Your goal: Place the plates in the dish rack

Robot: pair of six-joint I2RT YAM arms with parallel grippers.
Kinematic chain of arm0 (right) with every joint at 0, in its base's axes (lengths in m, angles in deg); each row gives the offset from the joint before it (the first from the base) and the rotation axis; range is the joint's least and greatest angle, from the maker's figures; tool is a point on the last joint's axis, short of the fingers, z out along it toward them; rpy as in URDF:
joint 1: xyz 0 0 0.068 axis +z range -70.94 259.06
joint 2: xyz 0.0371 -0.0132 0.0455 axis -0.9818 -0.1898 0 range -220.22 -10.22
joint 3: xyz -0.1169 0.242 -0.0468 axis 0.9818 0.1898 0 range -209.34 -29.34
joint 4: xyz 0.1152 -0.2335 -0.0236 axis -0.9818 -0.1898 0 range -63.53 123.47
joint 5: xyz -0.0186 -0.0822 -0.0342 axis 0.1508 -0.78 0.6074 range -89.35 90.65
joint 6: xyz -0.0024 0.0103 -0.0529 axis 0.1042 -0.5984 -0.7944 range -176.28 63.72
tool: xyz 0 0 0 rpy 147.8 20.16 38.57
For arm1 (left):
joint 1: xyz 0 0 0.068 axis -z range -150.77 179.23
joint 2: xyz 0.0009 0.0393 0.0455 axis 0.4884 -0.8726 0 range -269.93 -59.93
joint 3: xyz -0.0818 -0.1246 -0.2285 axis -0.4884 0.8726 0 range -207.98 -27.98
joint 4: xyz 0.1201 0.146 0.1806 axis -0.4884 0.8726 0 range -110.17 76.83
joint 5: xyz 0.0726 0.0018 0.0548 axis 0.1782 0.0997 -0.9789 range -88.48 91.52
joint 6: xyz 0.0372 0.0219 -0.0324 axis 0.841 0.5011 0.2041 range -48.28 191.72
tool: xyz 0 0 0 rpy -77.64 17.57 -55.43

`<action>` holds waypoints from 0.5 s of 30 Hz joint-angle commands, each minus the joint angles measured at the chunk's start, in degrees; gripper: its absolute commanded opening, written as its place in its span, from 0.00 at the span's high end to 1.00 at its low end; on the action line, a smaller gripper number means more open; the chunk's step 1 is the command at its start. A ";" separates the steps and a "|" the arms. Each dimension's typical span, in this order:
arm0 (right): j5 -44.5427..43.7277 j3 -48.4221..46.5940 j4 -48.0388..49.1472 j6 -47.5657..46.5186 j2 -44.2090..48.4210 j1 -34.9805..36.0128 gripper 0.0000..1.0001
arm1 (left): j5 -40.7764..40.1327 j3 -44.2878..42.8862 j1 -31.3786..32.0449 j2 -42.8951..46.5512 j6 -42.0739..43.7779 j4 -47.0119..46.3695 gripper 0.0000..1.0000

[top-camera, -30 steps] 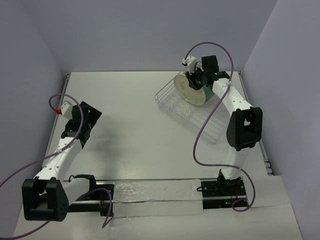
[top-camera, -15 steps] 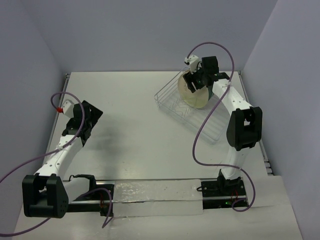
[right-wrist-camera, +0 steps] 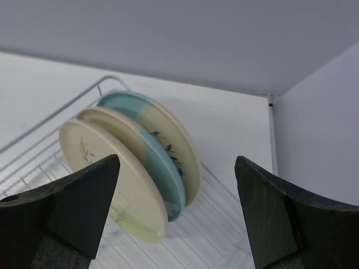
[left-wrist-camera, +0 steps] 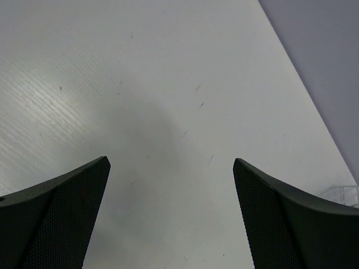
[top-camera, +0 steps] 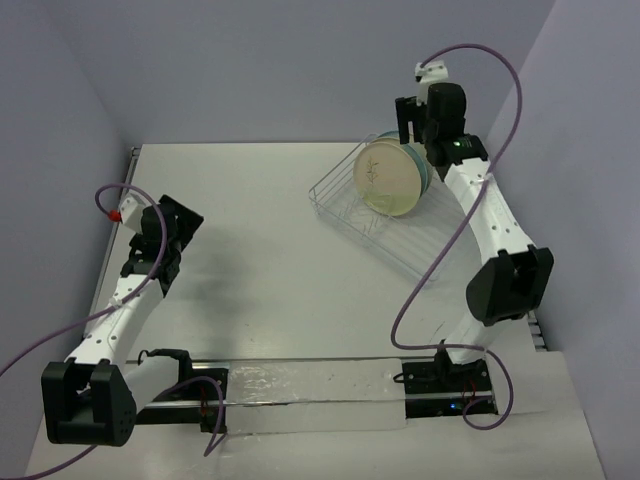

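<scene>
Three plates, one dish rack

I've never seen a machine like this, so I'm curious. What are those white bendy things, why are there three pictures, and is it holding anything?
Those are two robot arms fixed to a white table. Each arm ends in a gripper, which is a pincer with two fingers. The big picture comes from a camera up high, looking down over both arms. The other two come from small cameras on the wrists, so the dark shapes in their bottom corners are the robot's own fingers. The left gripper is open over bare table and holds nothing. The right gripper is open and empty too, and it looks down at the wire dish rack. Three plates stand on edge in the rack, side by side.
</scene>
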 commanded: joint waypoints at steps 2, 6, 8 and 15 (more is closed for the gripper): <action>-10.64 4.76 5.57 12.35 11.88 -0.47 0.01 | 1.77 -4.29 0.46 0.34 2.48 -8.29 0.01; -15.90 15.34 6.65 23.19 20.00 -1.71 0.00 | -0.38 -5.69 0.46 -0.96 3.76 -12.31 0.01; -17.53 17.87 6.69 27.38 21.93 -1.87 0.00 | -1.65 -6.21 0.46 -2.11 4.31 -12.41 0.01; -16.23 35.89 6.43 43.86 38.42 -2.02 0.00 | 3.81 -3.35 0.46 -2.36 9.71 -18.22 0.01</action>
